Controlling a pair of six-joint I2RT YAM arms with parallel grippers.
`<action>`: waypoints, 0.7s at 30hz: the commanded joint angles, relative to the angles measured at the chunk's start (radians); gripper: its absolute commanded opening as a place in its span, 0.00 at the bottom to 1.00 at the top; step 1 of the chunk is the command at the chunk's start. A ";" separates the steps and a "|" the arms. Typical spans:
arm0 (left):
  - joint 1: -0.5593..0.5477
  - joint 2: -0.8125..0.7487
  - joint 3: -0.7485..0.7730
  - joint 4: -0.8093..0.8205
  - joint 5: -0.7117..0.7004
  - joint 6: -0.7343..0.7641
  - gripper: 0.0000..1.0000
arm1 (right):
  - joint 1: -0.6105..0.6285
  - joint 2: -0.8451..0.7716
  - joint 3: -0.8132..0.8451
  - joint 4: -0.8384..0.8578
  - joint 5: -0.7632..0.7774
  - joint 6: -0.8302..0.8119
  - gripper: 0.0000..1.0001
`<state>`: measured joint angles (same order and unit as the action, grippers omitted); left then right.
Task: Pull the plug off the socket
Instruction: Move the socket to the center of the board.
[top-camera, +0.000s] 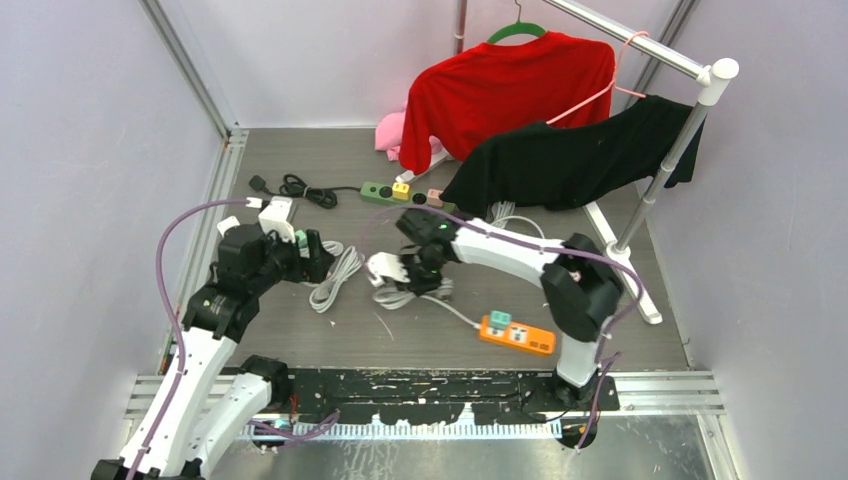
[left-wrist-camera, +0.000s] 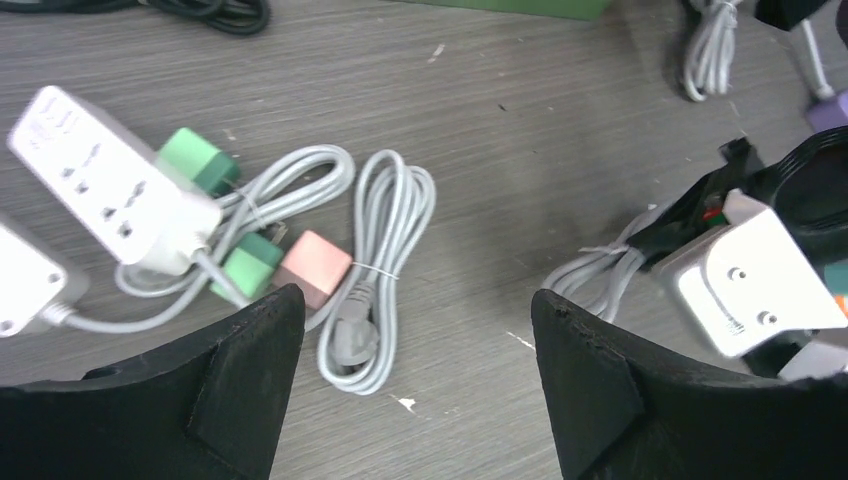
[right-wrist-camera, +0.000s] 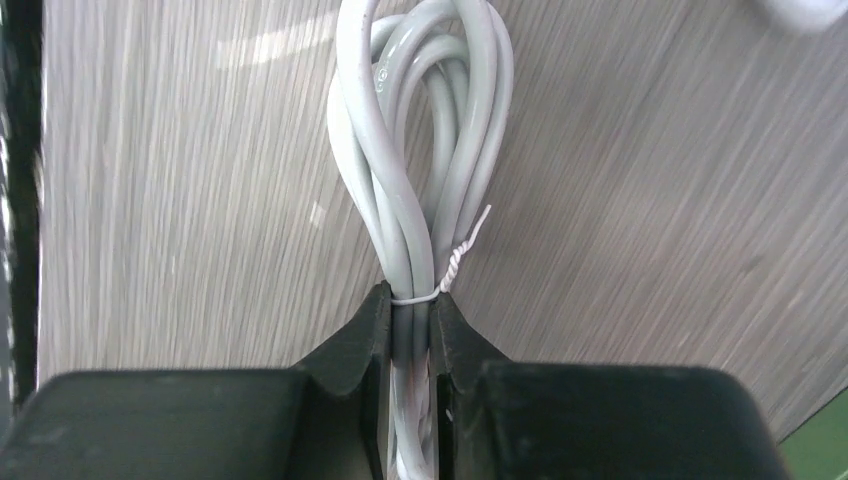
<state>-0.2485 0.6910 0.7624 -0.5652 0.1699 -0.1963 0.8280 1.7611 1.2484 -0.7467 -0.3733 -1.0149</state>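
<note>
Right gripper (right-wrist-camera: 410, 330) pinches one wire-tied grey cable bundle (right-wrist-camera: 420, 150). Left gripper (left-wrist-camera: 418, 300) spread wide — two green cube plugs (left-wrist-camera: 197, 160) beside white plastic power strip (left-wrist-camera: 105, 185).

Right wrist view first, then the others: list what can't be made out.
Right wrist view: the cable clamped in the right end effector; both ends are cut off by the frame, so its strip is unknown.
Top view: green strip; right end hidden behind the black shirt.
Left wrist view: white strip; blurred, markings unreadable.
</note>
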 joint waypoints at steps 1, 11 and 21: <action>0.000 -0.063 0.023 0.004 -0.164 0.029 0.83 | 0.070 0.150 0.259 0.075 -0.136 0.220 0.03; 0.001 -0.178 -0.011 0.045 -0.227 0.039 0.83 | 0.142 0.231 0.303 0.096 -0.162 0.338 0.55; 0.000 -0.194 -0.037 0.106 0.011 0.079 0.84 | -0.089 -0.195 0.183 -0.305 -0.430 0.033 1.00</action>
<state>-0.2485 0.5167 0.7425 -0.5667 0.0170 -0.1581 0.8703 1.7966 1.5272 -0.8944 -0.6380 -0.8349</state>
